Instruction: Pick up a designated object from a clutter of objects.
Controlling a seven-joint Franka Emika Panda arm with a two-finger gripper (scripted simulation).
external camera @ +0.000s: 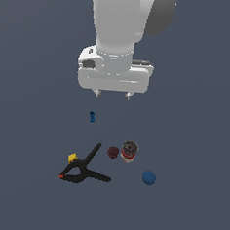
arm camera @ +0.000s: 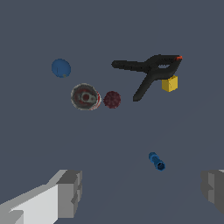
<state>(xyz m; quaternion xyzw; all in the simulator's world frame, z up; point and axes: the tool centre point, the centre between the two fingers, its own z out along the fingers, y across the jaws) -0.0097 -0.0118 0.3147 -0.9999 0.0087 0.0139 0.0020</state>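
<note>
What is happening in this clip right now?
A white robot arm's gripper hangs open above a dark floor, holding nothing. Below it lies a scatter of small things: a red-and-white soup can with a grey metal lid, standing upright right beside a dark red ball, a blue ball, a black spring clamp with orange tips next to a small yellow block, and a tiny blue piece. Nothing has been grasped.
</note>
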